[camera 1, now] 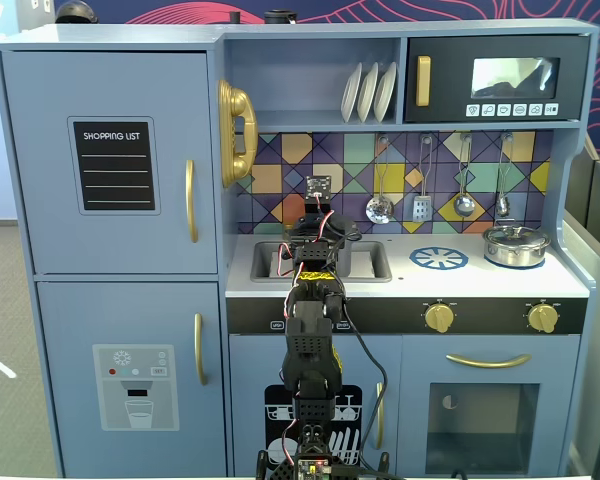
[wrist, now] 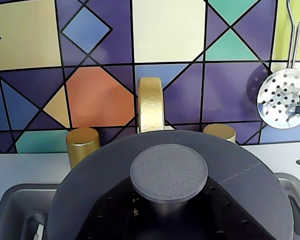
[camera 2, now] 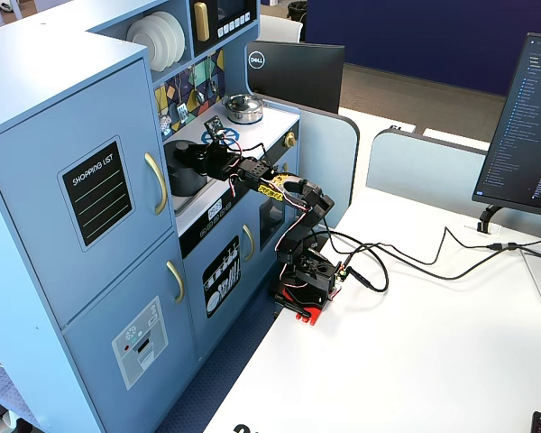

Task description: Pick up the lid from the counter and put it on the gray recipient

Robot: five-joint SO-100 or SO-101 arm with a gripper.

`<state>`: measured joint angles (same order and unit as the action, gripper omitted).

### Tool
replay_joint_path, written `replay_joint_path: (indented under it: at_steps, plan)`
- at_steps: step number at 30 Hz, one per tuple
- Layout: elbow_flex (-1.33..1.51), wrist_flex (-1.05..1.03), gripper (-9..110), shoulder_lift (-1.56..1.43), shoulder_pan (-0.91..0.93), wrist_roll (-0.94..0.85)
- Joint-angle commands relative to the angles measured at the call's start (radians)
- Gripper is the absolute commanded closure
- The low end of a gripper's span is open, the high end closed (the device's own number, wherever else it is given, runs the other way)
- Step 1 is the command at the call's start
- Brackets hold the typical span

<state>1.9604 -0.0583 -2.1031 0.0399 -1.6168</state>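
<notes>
We see the lid [wrist: 168, 172] filling the wrist view above the sink [wrist: 10, 205], apparently carried by our hand [camera 1: 317, 232], though we cannot tell how its fingers sit. The pot [camera 2: 186, 168] is hidden beneath, so misalignment could leave the lid tilted.

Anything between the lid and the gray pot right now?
Nothing visible. In the wrist view the lid is over the sink, with the gold faucet behind it. The gray pot sits in the sink at the arm's end; the gap between them is hidden.
</notes>
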Motion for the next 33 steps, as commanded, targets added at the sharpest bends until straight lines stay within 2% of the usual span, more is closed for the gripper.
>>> replay_joint_path:
  at_steps: [1,2,6,11,16,19,28,33]
  plan:
    - [-0.005,-0.006,102,-0.060,-0.003,-0.015]
    - [-0.005,-0.015,100,-0.066,-0.003,-0.017]
    - [-0.005,-0.063,82,-0.098,0.002,-0.005]
    - [-0.020,-0.064,75,-0.112,0.006,-0.014]
    - [-0.052,-0.081,75,-0.179,0.011,-0.049]
    - [-0.038,-0.270,77,-0.311,0.000,-0.054]
    - [0.262,-0.739,83,-0.787,-0.003,-0.017]
    - [0.511,-0.822,86,-0.951,0.008,-0.029]
